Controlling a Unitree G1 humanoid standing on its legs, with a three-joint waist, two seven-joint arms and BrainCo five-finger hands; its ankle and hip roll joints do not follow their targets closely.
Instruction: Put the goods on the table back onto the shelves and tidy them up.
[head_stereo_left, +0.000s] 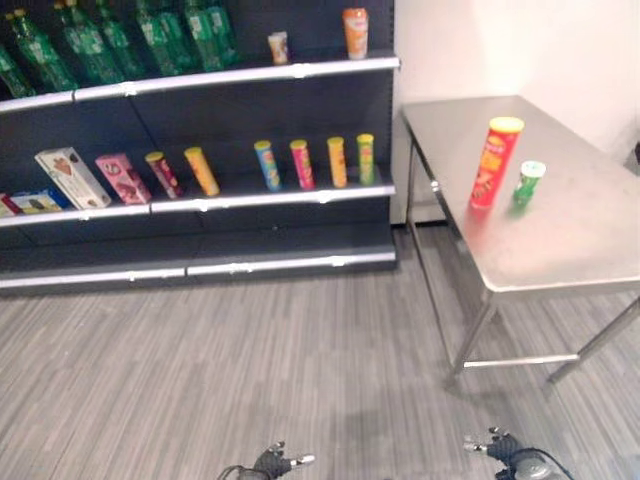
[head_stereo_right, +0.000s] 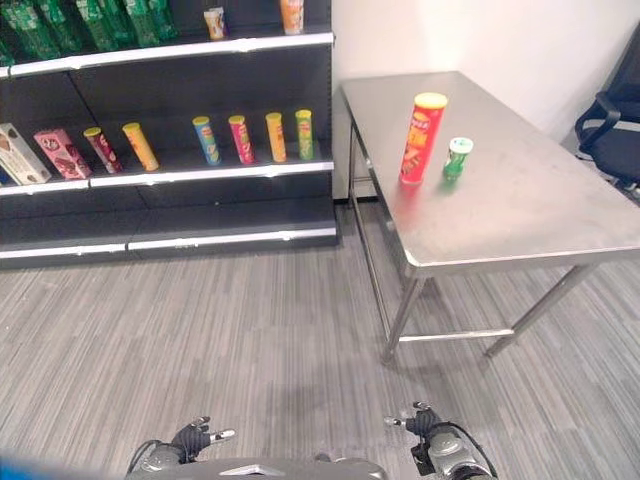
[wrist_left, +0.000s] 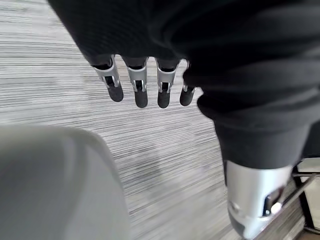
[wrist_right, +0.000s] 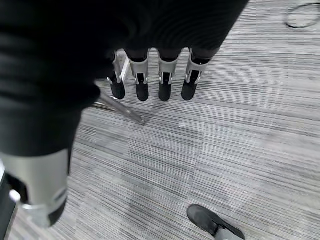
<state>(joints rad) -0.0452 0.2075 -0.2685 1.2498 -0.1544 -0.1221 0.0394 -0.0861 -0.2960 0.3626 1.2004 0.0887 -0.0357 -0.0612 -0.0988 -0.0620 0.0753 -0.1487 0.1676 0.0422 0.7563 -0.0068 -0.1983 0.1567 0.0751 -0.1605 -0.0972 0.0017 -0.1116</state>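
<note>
Tall red can (head_stereo_left: 496, 161) and small green can (head_stereo_left: 528, 183) stand side by side on steel table (head_stereo_left: 570, 240), shelves (head_stereo_left: 250, 197) well apart. Left hand (wrist_left: 145, 85) and right hand (wrist_right: 155, 80) hang low over floor, fingers straight, holding nothing.

Tall red chip can with yellow lid (head_stereo_left: 496, 161) standing up on the shiny metal table (head_stereo_left: 580, 240), small green cup with white lid (head_stereo_left: 527, 183) just beside it
</note>
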